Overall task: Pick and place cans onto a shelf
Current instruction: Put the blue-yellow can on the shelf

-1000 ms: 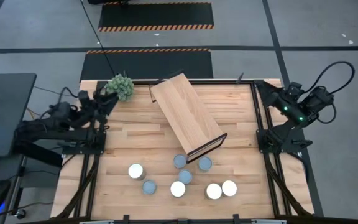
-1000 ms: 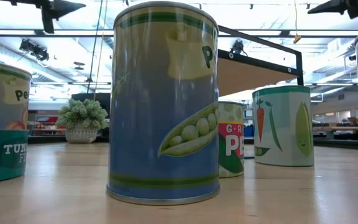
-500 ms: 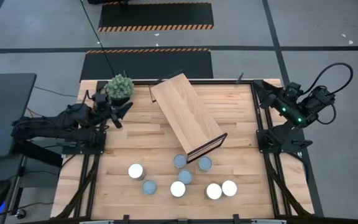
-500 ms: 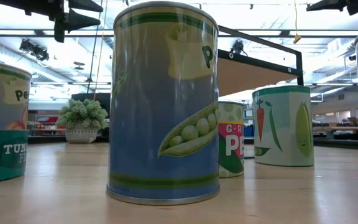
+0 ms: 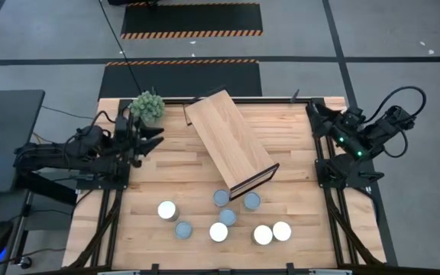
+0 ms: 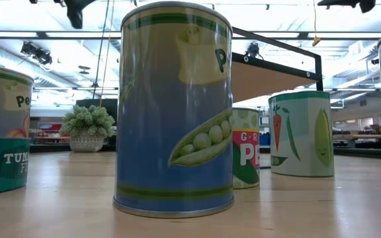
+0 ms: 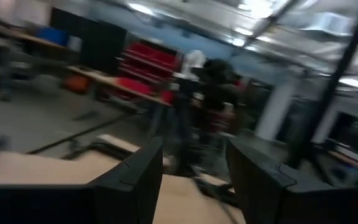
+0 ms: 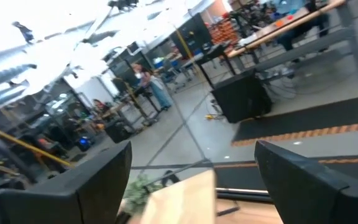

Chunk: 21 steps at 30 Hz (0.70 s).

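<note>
As seen: cans (image 5: 228, 217) silvery-topped, shelf (image 5: 228, 140) light-wood.

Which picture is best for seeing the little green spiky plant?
The low view: the plant shows whole in its pot. The high view shows its top by the left gripper. The right wrist view catches a blurry bit; the left wrist view, nothing.

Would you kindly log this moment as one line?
left gripper: open, empty | right gripper: open, empty | cans: on table | shelf: bare
</note>
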Motion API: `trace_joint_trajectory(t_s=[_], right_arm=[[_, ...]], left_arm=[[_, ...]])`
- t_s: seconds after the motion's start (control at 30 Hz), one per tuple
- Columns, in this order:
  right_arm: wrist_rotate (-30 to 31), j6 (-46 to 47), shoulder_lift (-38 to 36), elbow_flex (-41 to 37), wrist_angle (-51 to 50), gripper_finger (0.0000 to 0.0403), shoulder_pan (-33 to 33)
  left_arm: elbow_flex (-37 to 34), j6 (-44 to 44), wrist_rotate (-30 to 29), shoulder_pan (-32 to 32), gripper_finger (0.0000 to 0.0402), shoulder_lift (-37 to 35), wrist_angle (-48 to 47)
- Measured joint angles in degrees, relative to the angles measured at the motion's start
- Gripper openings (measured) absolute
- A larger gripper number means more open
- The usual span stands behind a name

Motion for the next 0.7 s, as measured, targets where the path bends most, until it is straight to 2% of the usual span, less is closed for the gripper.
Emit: trace_joint_trajectory(t_s=[0.3, 0.57, 0.7], right_arm=[[-8.2, 9.4, 8.4, 0.0, 0.1, 0.0348, 0.9], [-9.1, 10.7, 16.0, 2.8, 0.1, 0.0348, 5.6], [-5.6, 8.0, 19.9, 6.2, -0.7, 0.0348, 9.6]], left_arm=[[0.0, -11.8, 10.2, -2.1, 0.0183, 4.1, 2.7], [0.0, -14.9, 9.7, -7.1, 0.0175, 6.1, 2.8], [0.0, -15.9, 7.0, -8.9, 0.0174, 6.6, 2.8]])
